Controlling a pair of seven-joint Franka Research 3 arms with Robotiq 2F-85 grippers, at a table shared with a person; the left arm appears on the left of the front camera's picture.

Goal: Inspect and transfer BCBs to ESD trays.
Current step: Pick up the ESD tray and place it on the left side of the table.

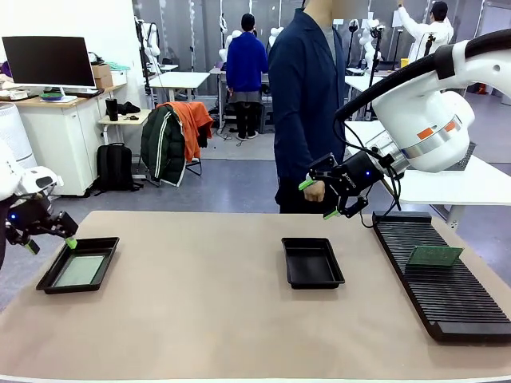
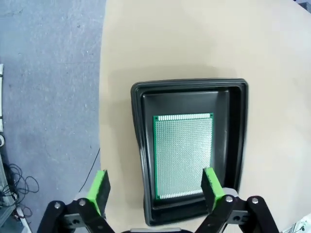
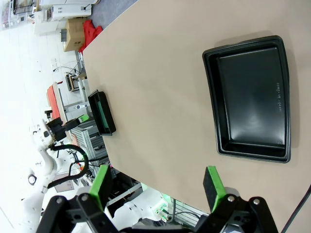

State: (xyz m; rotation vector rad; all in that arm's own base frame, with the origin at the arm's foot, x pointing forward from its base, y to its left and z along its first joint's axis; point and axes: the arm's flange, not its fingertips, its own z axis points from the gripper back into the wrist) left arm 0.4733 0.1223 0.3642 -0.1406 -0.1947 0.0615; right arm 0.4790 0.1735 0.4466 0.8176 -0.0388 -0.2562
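Note:
One ESD tray (image 1: 49,277) lies at the table's left edge with a pale green BCB (image 1: 80,271) flat on its floor. My left gripper (image 1: 51,243) hovers open just above and left of it. In the left wrist view the BCB (image 2: 183,145) rests inside the tray (image 2: 189,85), below the open left gripper (image 2: 155,187). The second ESD tray (image 1: 313,281), in mid table, holds nothing. My right gripper (image 1: 319,199) hangs open above its far side. The right wrist view shows this tray (image 3: 210,97) beyond the open right gripper (image 3: 158,187). Another BCB (image 1: 433,255) leans on the rack.
A long black ribbed rack (image 1: 447,299) runs along the table's right side. A person in a dark coat stands at the far edge, one hand (image 1: 316,192) just behind my right gripper. In the right wrist view the left tray (image 3: 101,112) shows far off.

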